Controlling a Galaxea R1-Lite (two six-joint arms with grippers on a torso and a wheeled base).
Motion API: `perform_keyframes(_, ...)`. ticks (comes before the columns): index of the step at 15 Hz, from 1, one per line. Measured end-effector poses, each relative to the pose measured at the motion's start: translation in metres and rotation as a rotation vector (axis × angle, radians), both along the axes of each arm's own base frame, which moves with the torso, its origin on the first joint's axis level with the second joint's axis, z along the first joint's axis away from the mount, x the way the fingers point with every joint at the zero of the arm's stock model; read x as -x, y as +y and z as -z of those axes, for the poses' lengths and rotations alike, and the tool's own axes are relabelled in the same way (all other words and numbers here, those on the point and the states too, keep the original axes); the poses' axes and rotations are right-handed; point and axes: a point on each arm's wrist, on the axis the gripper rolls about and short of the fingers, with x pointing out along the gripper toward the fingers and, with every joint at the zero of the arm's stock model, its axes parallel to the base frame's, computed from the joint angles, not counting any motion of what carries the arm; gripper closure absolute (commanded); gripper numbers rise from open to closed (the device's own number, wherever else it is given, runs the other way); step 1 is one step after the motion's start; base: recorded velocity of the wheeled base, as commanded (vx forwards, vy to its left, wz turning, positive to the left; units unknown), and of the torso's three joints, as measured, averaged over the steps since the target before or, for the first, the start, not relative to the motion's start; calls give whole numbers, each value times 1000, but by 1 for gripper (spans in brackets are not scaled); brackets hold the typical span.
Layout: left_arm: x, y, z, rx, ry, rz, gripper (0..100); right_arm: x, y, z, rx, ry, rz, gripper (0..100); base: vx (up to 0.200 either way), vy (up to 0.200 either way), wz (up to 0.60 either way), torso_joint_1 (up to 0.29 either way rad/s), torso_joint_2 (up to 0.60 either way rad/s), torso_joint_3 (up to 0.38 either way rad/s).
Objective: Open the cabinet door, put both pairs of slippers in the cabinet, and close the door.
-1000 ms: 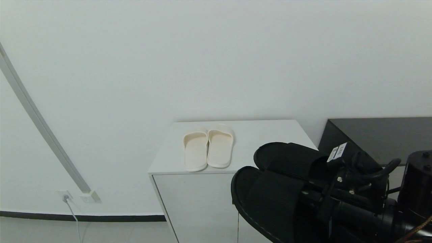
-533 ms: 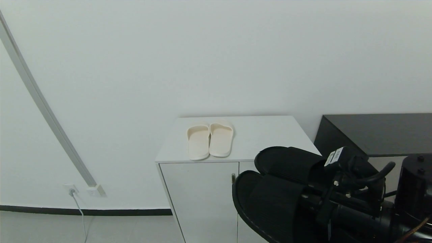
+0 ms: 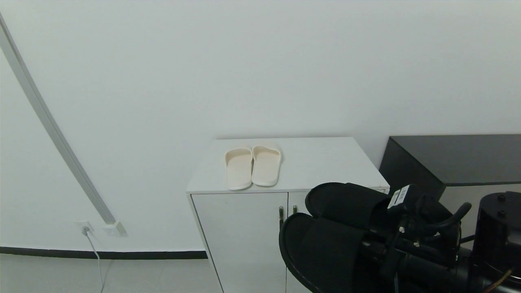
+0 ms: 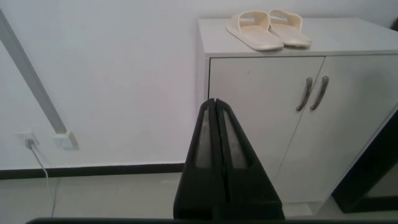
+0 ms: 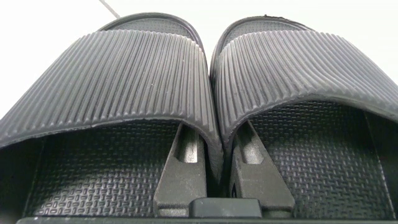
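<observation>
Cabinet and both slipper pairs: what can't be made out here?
- Cabinet interior: behind shut doors, in the head and left wrist views.
- Right door: mostly behind the black slippers, head view.
- Cabinet base: cut off by the bottom edge, head view.
- Black slippers' heels: cut off by the frame edge, right wrist view.
- White slippers: undersides hidden against the cabinet top.

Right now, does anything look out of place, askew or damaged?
Nothing spilled or damaged. The cream slippers lie paired on the cabinet top. One oddity: the right pincer grips the black slippers while both cabinet doors are shut.
</observation>
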Motion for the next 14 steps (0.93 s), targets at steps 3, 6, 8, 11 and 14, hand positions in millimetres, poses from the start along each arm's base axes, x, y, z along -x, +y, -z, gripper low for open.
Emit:
perform_keyframes(3,0,0,0,-1,1,2,100,0,0,1,4,3,1,100,0,0,0,-167,385,209)
perform_keyframes(6,0,0,0,1,1,2,0,0,0,2,7,6,1,100,0,0,0,-196,466,264)
perform_keyframes(8,0,0,0,1,1,2,0,0,0,3,10,9,1,100,0,0,0,-229,547,320)
perform_keyframes(11,0,0,0,2,1,2,0,0,0,4,12,11,1,100,0,0,0,-222,544,321)
perform_keyframes(14,0,0,0,3,1,2,0,0,0,5,15,13,1,100,0,0,0,-207,522,315)
